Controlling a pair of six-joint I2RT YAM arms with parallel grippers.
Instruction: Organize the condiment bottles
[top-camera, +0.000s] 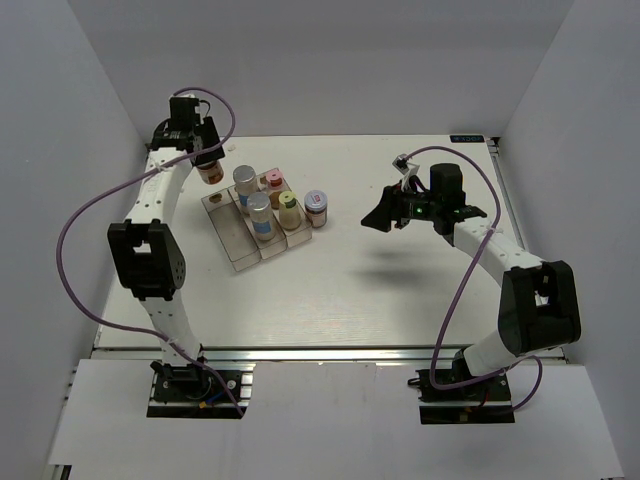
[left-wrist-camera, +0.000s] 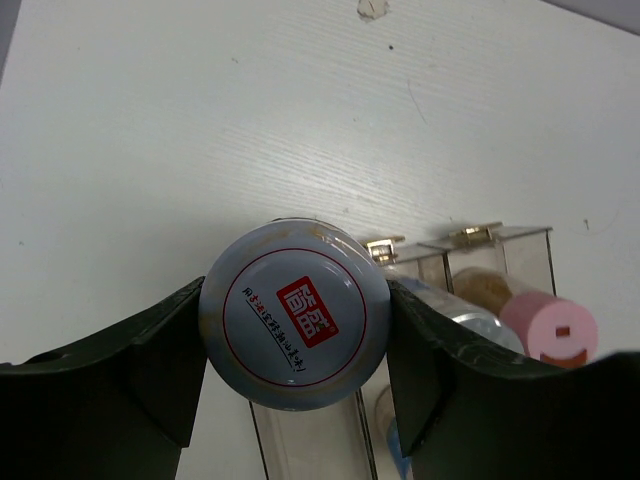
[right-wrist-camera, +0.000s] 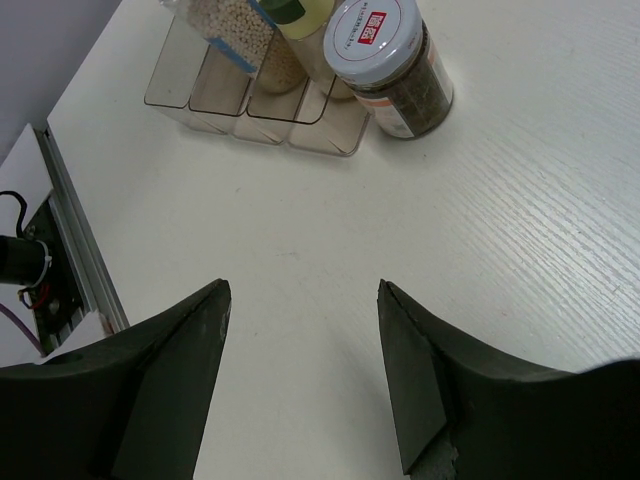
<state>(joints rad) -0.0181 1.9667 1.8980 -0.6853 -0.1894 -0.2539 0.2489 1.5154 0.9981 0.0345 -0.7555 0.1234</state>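
Observation:
My left gripper (top-camera: 208, 160) is shut on a brown jar (top-camera: 210, 173) with a white, red-logo lid (left-wrist-camera: 295, 315), at the far left corner of the clear tray (top-camera: 232, 250). In the tray stand two silver-lidded bottles (top-camera: 245, 179) (top-camera: 259, 206), a pink-lidded one (top-camera: 274, 180) and a pale-yellow-lidded one (top-camera: 288, 201). A dark jar with a white lid (top-camera: 316, 205) stands on the table just right of the tray; it also shows in the right wrist view (right-wrist-camera: 388, 62). My right gripper (top-camera: 380, 218) is open and empty above bare table, right of that jar.
The tray's left slot holds nothing. The left wrist view shows the pink lid (left-wrist-camera: 550, 330) and a silver-lidded bottle (left-wrist-camera: 470, 312) beside the held jar. White walls close in the table's left, back and right; a metal rail (top-camera: 300, 350) runs along the near edge.

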